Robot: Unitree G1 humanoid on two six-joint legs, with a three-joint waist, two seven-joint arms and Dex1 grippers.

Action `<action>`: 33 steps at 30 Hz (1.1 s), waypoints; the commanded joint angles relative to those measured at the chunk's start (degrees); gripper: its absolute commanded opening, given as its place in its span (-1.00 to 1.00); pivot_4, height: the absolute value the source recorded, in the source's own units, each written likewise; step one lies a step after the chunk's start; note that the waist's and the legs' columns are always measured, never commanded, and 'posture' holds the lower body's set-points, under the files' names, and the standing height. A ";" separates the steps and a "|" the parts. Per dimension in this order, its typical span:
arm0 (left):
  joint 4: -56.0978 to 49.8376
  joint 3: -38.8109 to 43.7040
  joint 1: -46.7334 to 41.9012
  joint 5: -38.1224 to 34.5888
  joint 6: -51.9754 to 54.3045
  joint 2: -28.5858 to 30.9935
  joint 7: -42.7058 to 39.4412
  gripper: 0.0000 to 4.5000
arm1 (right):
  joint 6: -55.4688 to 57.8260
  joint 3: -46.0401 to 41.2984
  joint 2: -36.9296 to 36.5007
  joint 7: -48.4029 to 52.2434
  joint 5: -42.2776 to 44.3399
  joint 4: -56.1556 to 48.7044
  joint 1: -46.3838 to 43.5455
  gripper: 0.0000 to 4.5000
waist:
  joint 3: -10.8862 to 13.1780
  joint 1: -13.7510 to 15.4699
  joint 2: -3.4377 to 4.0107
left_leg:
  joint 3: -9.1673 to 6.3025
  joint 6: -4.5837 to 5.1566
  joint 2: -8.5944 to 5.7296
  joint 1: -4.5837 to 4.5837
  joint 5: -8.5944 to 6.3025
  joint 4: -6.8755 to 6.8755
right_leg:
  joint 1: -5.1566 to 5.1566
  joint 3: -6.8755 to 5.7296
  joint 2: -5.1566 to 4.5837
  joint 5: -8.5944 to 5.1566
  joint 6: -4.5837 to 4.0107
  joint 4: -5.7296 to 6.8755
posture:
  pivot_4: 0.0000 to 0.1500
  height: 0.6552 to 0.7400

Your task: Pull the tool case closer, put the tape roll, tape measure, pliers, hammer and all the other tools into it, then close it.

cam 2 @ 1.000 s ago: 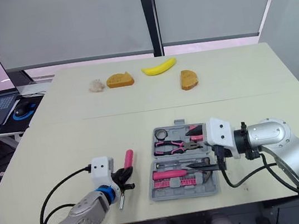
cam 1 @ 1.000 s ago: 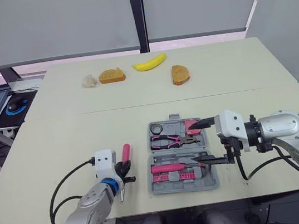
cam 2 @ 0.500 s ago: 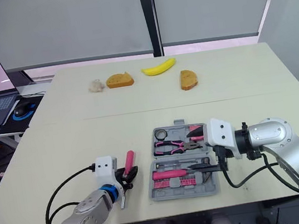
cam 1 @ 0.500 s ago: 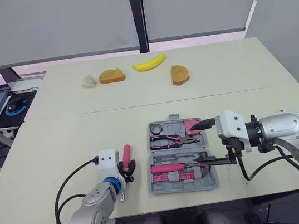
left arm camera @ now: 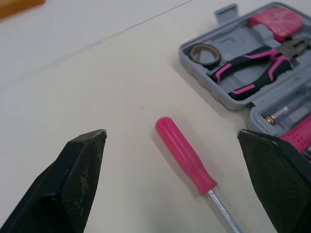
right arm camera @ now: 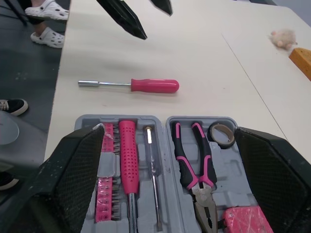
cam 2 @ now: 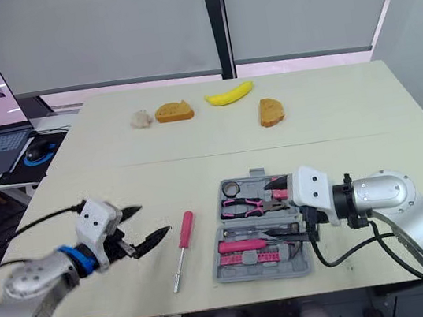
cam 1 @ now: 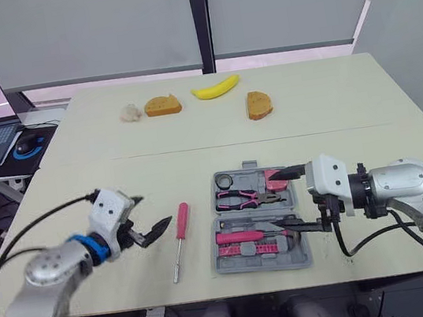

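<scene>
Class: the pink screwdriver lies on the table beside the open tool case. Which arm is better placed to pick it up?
Left. The left gripper is open right beside the screwdriver. The right gripper, also open, is at the far side of the case, farther from the screwdriver.

Screwdriver (left arm camera: pixel 184 155) tip, much of tool case (left arm camera: pixel 226 13) beyond left wrist view's edge
</scene>
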 commanded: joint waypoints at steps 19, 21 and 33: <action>78.24 -44.38 -57.70 39.10 -95.22 -12.62 -26.55 0.99 | 10.65 1.05 2.05 -6.79 5.32 -9.17 0.52 1.00 | 0.23 -3.07 -0.34 | -0.11 0.12 -0.21 -0.93 0.03 0.30 | -0.65 -0.16 0.05 0.15 0.16 0.35 | 1.00 1.00; 79.86 -45.91 -58.66 42.65 -96.77 -13.27 -23.15 0.99 | 11.20 0.91 1.93 -7.27 5.73 -9.83 0.69 1.00 | 0.28 -3.48 -0.43 | -0.16 0.12 -0.19 -0.92 0.04 0.30 | -0.65 -0.15 0.07 0.15 0.17 0.39 | 1.00 1.00; 79.62 -55.27 -60.93 69.76 -98.00 -14.90 7.89 -0.39 | 13.30 0.05 1.09 -9.02 7.64 -11.61 0.64 1.00 | 0.30 -2.97 -0.51 | -0.20 0.17 -0.26 -0.80 0.09 0.33 | -0.48 -0.25 0.11 0.18 0.34 0.48 | 1.00 1.00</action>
